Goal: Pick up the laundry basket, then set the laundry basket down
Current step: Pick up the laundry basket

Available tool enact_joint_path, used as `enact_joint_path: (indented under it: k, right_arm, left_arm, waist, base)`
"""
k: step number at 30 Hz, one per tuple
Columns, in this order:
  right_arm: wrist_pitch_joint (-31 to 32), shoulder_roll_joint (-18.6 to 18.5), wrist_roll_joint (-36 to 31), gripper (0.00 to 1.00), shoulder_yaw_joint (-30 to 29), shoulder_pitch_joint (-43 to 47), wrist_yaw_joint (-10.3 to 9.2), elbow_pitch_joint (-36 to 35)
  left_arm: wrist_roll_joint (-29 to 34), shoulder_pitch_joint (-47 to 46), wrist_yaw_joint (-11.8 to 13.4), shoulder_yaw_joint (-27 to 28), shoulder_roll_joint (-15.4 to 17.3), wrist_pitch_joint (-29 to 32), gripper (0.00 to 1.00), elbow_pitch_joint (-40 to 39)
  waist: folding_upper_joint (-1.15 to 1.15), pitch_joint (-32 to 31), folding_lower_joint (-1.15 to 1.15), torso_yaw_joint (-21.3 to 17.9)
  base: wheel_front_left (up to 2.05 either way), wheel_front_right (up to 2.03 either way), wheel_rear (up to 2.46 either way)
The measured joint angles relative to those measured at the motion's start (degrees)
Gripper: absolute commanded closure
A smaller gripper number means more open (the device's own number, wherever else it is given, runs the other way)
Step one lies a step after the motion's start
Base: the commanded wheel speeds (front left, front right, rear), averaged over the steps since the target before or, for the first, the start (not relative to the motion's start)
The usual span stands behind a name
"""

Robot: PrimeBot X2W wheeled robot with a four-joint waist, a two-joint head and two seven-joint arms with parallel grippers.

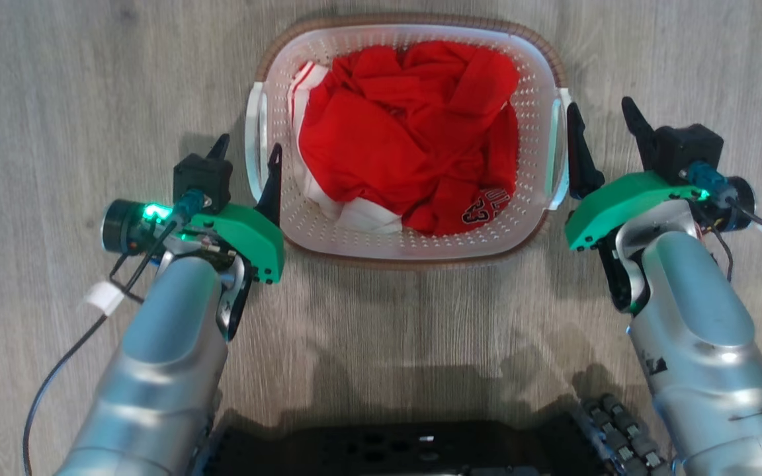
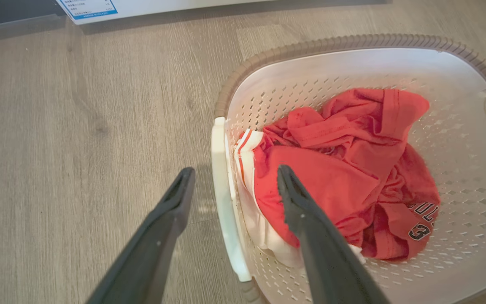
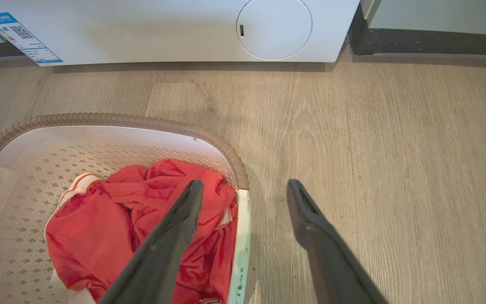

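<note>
White laundry basket (image 1: 421, 248) on the floor (image 1: 90, 79). Fingers (image 2: 158, 236) wide on left gripper (image 1: 249, 144) and right gripper (image 1: 600, 106), each straddling a side handle (image 2: 225, 198) so you can clamp and lift level.

floor (image 1: 90, 79) free beside laundry basket (image 1: 534, 86), washer (image 3: 141, 29) behind

Pale grey-brown plank floor (image 1: 77, 73), grain running away from the robot; the laundry basket (image 1: 414, 254) stands flat on it; beyond the basket's far rim, well apart from it, a white washing machine (image 3: 141, 38) rests on the same floor.
</note>
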Motion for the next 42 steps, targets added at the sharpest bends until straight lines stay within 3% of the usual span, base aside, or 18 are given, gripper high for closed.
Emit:
enact_joint_path:
  k: [16, 38, 42]
  right_arm:
    - [-0.01, -0.04, 1.14, 0.0, 1.68, -3.76, 0.0, 1.49]
    - [-0.01, -0.21, 4.83, 0.0, 5.13, -8.78, 0.0, 13.12]
    - [-0.01, -0.31, 5.03, 0.16, 5.46, -10.33, 0.0, 14.3]
  left_arm:
    - [0.63, -6.95, 0.14, 0.22, -0.04, 0.0, 0.0, 5.36]
    - [-2.56, -11.71, 0.33, -2.66, -0.14, 0.0, 0.0, 10.37]
    - [-2.97, -13.23, 0.33, -3.72, -0.15, 0.0, 0.0, 10.81]
  waist:
    - [0.0, 7.21, 0.0, -0.24]
    - [0.0, 10.6, 0.0, 0.43]
    - [0.0, 11.37, 0.0, 0.46]
  base:
    - [0.0, 0.0, 0.0]
    - [0.0, 0.0, 0.0]
    - [0.0, 0.0, 0.0]
